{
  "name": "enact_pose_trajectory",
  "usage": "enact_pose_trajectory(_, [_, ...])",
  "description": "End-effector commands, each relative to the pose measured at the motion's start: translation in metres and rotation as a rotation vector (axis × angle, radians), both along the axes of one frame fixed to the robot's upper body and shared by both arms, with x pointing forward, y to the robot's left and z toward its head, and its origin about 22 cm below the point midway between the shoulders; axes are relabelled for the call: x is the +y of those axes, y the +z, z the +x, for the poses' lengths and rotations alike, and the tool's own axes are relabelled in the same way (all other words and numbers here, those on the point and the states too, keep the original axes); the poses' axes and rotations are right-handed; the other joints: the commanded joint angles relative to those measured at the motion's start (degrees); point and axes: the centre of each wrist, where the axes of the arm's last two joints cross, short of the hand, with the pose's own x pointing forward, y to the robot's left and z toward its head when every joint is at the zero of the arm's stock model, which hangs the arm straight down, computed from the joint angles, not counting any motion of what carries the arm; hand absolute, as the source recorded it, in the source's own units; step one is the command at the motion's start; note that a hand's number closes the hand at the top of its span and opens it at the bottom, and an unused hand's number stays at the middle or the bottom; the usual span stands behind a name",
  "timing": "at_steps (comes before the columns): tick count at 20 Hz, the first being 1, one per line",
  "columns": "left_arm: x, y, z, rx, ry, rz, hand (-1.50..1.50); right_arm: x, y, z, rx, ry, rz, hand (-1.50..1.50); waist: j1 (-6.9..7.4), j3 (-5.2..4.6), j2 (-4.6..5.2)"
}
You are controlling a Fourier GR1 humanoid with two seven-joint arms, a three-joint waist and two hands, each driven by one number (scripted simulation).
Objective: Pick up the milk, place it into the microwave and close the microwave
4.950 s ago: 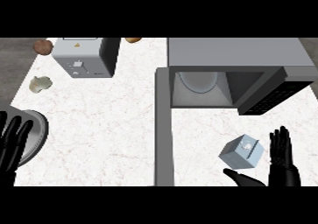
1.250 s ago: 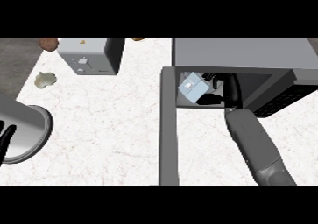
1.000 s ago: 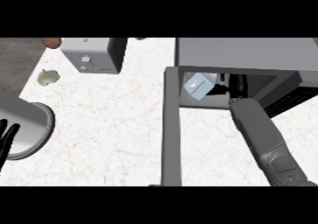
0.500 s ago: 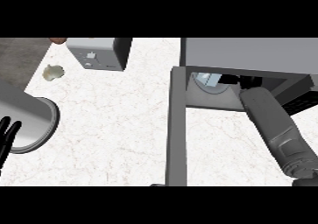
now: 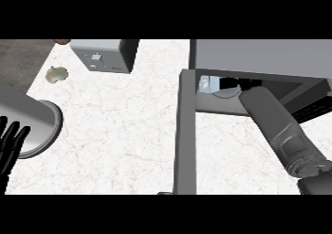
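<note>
Milk (image 5: 208, 84) inside microwave (image 5: 263, 57)

One milk (image 5: 209, 84), one microwave (image 5: 263, 57), one toaster (image 5: 104, 55)

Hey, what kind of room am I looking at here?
Most likely a kitchen: a white marbled counter carries an open microwave, a toaster and what may be a garlic bulb.

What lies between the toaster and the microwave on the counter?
Head view: only bare white counter between the toaster and the microwave; nothing stands there.
</note>
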Motion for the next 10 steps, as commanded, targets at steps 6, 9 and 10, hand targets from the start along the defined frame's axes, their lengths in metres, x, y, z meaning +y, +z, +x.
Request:
enact_pose_trajectory(6, [-0.001, 0.004, -0.002, -0.001, 0.007, 0.026, -1.50, 0.022, 0.011, 0.006, -0.014, -0.013, 0.061, -1.50, -0.18, 0.01, -0.32])
enact_pose_trajectory(9, [-0.004, -0.001, -0.002, -0.003, -0.012, 0.023, -1.50, 0.027, 0.001, 0.001, -0.049, -0.069, 0.071, -1.50, -0.31, -0.01, -0.29])
enact_pose_trajectory(10, [0.002, 0.003, -0.007, 0.006, 0.013, 0.018, -1.50, 0.025, 0.006, 0.003, -0.057, -0.050, 0.087, -1.50, -1.02, -0.02, -0.73])
